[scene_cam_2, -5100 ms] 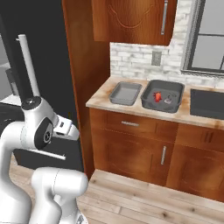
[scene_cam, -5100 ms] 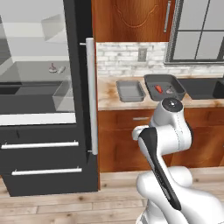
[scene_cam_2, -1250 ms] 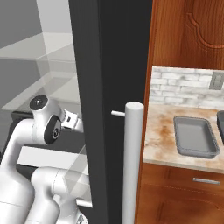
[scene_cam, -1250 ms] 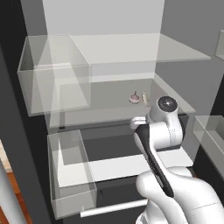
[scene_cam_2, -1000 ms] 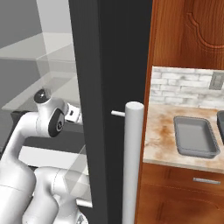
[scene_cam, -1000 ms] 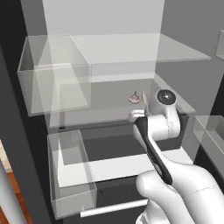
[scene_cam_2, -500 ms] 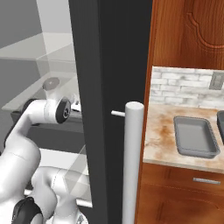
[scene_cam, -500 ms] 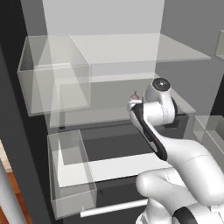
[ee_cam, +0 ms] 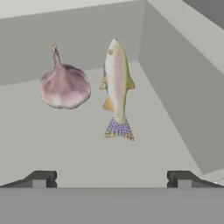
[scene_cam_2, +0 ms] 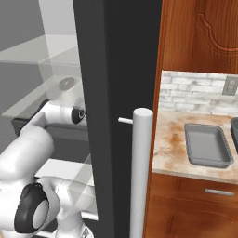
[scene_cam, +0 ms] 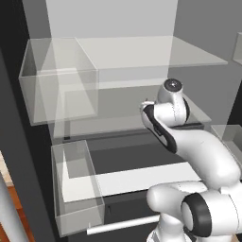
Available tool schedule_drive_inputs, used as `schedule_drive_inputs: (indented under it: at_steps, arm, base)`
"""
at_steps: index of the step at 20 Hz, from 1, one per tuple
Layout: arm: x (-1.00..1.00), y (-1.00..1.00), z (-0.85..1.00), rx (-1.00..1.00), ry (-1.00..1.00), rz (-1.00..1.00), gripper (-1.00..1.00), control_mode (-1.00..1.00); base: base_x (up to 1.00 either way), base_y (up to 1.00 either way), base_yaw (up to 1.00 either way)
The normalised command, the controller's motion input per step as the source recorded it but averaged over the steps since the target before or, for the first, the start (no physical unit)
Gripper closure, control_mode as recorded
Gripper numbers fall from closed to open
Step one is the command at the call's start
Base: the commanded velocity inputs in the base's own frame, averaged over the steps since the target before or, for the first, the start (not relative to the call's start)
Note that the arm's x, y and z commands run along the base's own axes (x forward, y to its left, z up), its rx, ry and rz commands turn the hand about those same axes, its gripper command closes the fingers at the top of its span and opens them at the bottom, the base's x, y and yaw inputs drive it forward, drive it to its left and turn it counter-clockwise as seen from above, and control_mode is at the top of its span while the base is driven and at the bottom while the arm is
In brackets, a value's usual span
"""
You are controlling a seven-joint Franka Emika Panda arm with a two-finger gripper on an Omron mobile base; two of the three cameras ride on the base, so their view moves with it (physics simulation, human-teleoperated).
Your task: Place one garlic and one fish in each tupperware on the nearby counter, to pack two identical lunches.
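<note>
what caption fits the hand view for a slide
Open gripper facing a garlic bulb and a slim pale fish lying apart on a grey shelf.

White arm (scene_cam_2: 44,125) reaches right behind black door edge (scene_cam_2: 116,93), among grey glassy shelves (scene_cam_2: 42,58). Pale round door handle (scene_cam_2: 139,172) upright in front. Right: grey tray (scene_cam_2: 208,145) on mottled counter (scene_cam_2: 169,148), wood cabinets (scene_cam_2: 200,37) above.
</note>
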Motion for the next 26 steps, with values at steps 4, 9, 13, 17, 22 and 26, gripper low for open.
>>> schedule_drive_inputs:
  at_steps: [4,9,13,17,22,26]
  arm:
    - [0.42,-0.13,-0.22,0.0,-0.02,-0.04,-1.0,-1.0]
    - [0.45,-0.12,-0.26,-0.01,-0.05,-0.04,-1.0,-1.0]
    - [0.48,-0.15,-0.05,0.0,-0.02,-0.04,-1.0,-1.0]
    - [0.39,-0.18,-0.02,0.0,-0.01,0.0,-1.0,-1.0]
    - [0.28,-0.06,-0.17,0.0,0.0,0.0,-1.0,-1.0]
    - [0.03,0.0,-0.55,0.0,0.0,0.0,-1.0,-1.0]
  base:
    - [0.0,0.0,0.0]
    - [0.0,0.0,0.0]
    - [0.0,0.0,0.0]
    - [0.0,0.0,0.0]
    - [0.0,0.0,0.0]
    - [0.0,0.0,0.0]
